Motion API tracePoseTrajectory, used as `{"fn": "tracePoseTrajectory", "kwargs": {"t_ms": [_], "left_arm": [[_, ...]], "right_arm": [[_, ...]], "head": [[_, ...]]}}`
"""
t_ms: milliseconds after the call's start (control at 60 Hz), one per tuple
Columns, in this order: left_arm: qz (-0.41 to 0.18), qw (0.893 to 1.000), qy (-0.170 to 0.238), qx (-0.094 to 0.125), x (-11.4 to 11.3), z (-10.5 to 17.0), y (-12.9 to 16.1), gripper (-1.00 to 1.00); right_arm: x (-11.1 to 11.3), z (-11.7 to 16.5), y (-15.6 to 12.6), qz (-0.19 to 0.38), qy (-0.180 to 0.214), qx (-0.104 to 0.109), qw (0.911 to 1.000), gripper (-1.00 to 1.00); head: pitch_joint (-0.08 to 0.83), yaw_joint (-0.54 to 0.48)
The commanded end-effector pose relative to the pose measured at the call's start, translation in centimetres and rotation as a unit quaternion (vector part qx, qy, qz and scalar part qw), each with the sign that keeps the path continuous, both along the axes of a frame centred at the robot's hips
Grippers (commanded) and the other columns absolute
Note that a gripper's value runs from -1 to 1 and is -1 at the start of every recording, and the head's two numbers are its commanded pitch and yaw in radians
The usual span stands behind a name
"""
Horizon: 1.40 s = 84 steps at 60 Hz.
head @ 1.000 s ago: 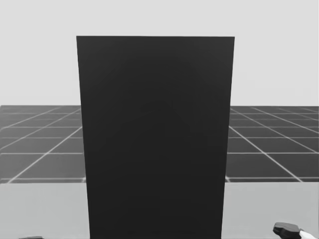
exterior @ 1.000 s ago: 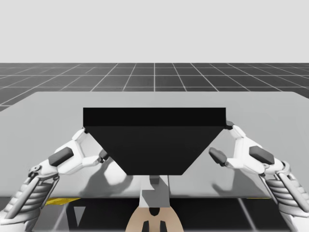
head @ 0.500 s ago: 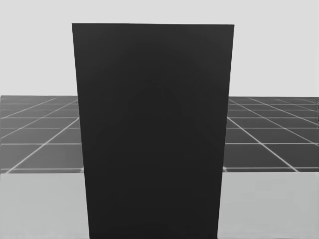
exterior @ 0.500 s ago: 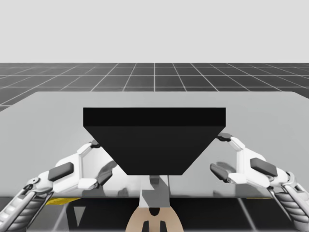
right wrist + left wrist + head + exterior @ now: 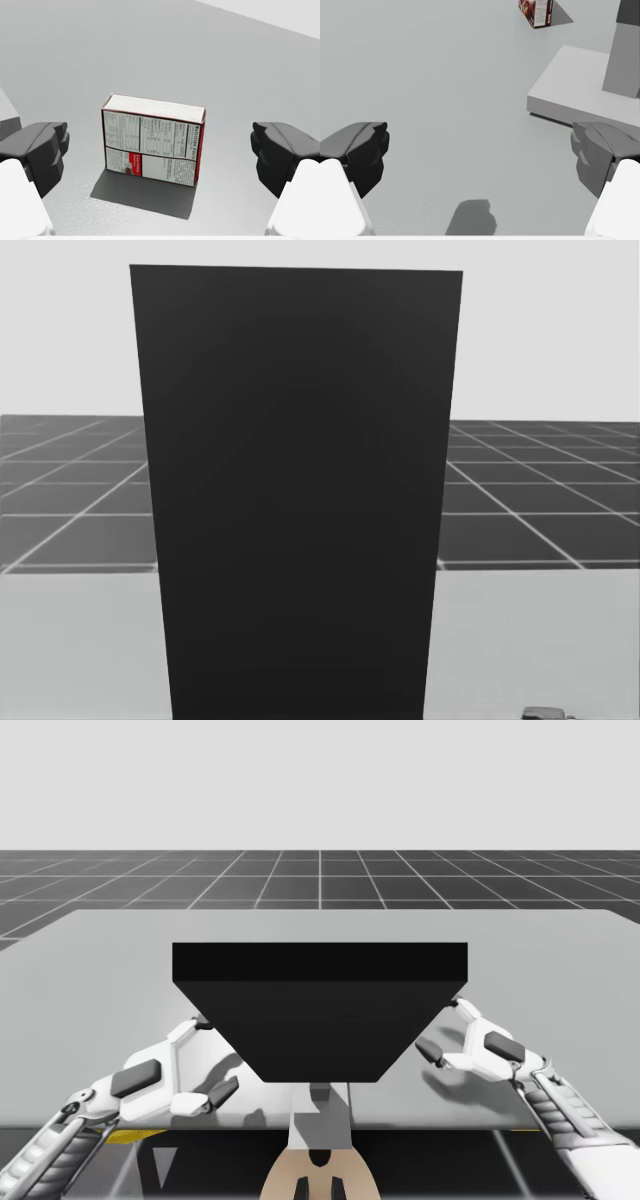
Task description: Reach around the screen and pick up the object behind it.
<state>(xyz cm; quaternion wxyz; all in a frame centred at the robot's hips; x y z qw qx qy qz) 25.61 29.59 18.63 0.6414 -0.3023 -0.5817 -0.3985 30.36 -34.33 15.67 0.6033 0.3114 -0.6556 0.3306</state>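
Grey table — dark gridded floor beyond, under flat pale light.

Both my arms are glossy white shells, left arm and right arm alike, each with a dark grey block on the back of the hand. Forearms are ribbed grey, kinda like coiled springs. Jaws are white with chunky dark grey fingertips. Torso is white, head tan-ish.
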Motion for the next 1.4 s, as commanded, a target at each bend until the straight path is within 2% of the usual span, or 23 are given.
{"fn": "tracePoseTrajectory", "kwargs": {"t_ms": [17,100,283,317,500,683,733,750,767,817,833,900,1083,1400], "left_arm": [[-0.001,1.000,-0.003,0.003,0.0,-0.2,-0.2,-1.00],[-0.001,1.000,-0.004,0.003,0.0,-0.3,-0.2,-1.00],[-0.001,1.000,-0.011,0.007,-0.1,-0.5,-0.3,-1.00],[-0.001,1.000,-0.013,0.008,-0.1,-0.6,-0.2,-1.00],[-0.003,1.000,-0.023,0.013,-0.4,-0.7,-0.3,-1.00],[-0.007,0.999,-0.031,0.018,-0.7,-0.8,-0.4,-1.00],[-0.007,0.999,-0.033,0.020,-0.7,-0.9,-0.5,-1.00],[-0.007,0.999,-0.034,0.021,-0.7,-0.9,-0.5,-1.00],[-0.007,0.999,-0.034,0.021,-0.7,-0.9,-0.5,-1.00],[-0.007,0.999,-0.035,0.022,-0.8,-0.9,-0.4,-1.00],[-0.007,0.999,-0.035,0.022,-0.8,-0.9,-0.4,-1.00],[-0.007,0.999,-0.036,0.022,-0.8,-1.0,-0.4,-1.00],[-0.008,0.999,-0.039,0.024,-0.9,-0.9,-0.5,-1.00],[0.001,0.999,-0.038,0.027,-0.9,-1.1,-0.2,-1.00]], "right_arm": [[2.6,-1.2,1.3,0.008,0.000,0.002,1.0000,-1.00],[3.8,-1.5,2.3,0.022,-0.010,-0.001,0.9997,-1.00],[5.6,-1.9,4.6,0.040,-0.004,-0.011,0.9992,-1.00],[6.1,-2.3,5.1,0.039,-0.003,-0.019,0.9990,-1.00],[7.0,-3.2,6.7,0.055,0.014,-0.027,0.9980,-1.00],[7.5,-4.0,8.0,0.053,0.016,-0.050,0.9972,-1.00],[7.4,-4.0,8.0,0.047,0.006,-0.044,0.9979,-1.00],[7.3,-4.0,8.0,0.043,0.001,-0.044,0.9981,-0.92],[7.3,-3.9,8.0,0.039,-0.001,-0.046,0.9981,-0.73],[7.0,-3.7,7.6,0.023,-0.010,-0.034,0.9991,0.83],[7.0,-3.7,7.5,0.021,-0.010,-0.034,0.9991,0.94],[6.9,-3.6,7.0,0.016,-0.012,-0.033,0.9992,1.00],[6.3,-3.6,5.4,0.014,-0.013,-0.029,0.9994,0.96],[3.7,-1.2,1.5,-0.004,-0.048,-0.045,0.9978,0.95]], "head": [[0.113,-0.04],[0.117,-0.04],[0.126,-0.04],[0.127,-0.04],[0.131,-0.03],[0.132,-0.04],[0.131,-0.04],[0.131,-0.04],[0.130,-0.04],[0.131,-0.04],[0.131,-0.04],[0.131,-0.04],[0.128,-0.04],[0.126,-0.04]]}}
